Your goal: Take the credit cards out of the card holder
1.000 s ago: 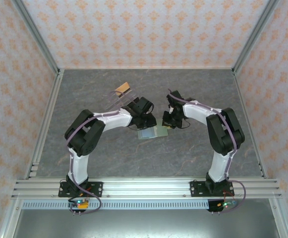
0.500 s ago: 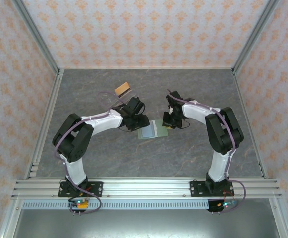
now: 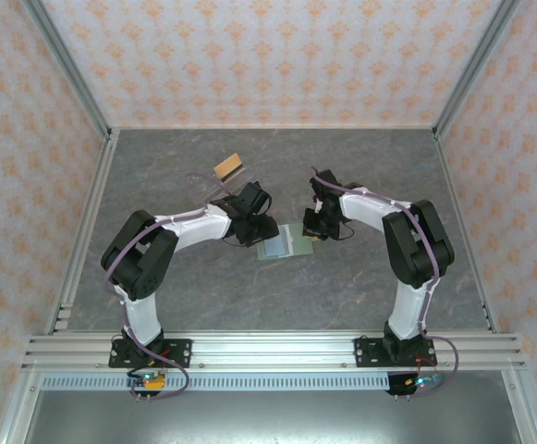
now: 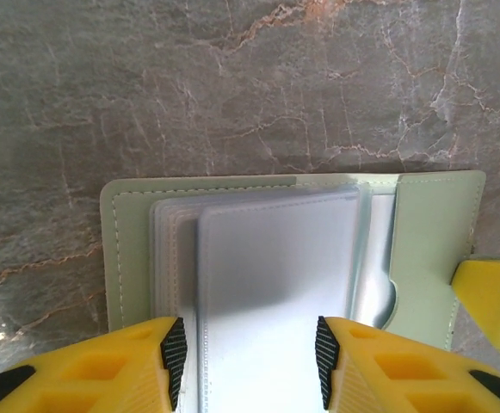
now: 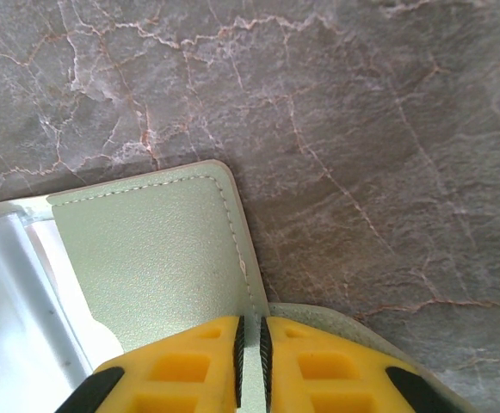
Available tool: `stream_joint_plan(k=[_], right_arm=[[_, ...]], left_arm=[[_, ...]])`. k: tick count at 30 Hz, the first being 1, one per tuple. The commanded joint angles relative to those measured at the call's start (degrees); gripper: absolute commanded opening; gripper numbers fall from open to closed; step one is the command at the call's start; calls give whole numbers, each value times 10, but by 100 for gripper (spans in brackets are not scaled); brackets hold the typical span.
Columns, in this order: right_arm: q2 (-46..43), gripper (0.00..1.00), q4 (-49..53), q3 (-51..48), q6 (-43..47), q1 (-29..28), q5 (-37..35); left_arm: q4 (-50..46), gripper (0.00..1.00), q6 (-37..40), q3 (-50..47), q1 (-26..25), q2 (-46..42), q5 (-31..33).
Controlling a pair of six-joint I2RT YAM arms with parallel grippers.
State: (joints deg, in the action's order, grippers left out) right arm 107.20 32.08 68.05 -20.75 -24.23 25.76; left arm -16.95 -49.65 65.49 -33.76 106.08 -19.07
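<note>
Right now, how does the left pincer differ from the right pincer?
The left pincer stands open, while the right pincer is shut. The left one straddles the clear sleeves of the card holder; the right one pinches the edge of its green cover. Both have yellow fingers and sit at the same holder.

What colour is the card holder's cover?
The card holder is pale sage green with matching edge stitching. It shows best in the right wrist view.

One card holder [image 3: 284, 246], one tray [image 3: 205, 183], two claws [image 4: 248, 366] [image 5: 250, 348].
</note>
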Motion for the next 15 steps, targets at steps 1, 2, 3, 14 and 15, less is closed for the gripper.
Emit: stream_joint_plan(k=[1, 2, 3, 14, 15], right_arm=[[11, 17, -5, -6, 9, -1, -22], [12, 17, -4, -6, 10, -1, -23], [12, 17, -3, -5, 9, -1, -24], [16, 17, -1, -2, 6, -1, -21], [15, 17, -1, -2, 6, -1, -21]], left_arm=[[12, 47, -14, 3, 1, 13, -9], [19, 47, -16, 3, 1, 14, -15], [24, 47, -19, 2, 2, 15, -22], [79, 47, -31, -10, 6, 7, -85], [88, 47, -34, -11, 7, 6, -91]])
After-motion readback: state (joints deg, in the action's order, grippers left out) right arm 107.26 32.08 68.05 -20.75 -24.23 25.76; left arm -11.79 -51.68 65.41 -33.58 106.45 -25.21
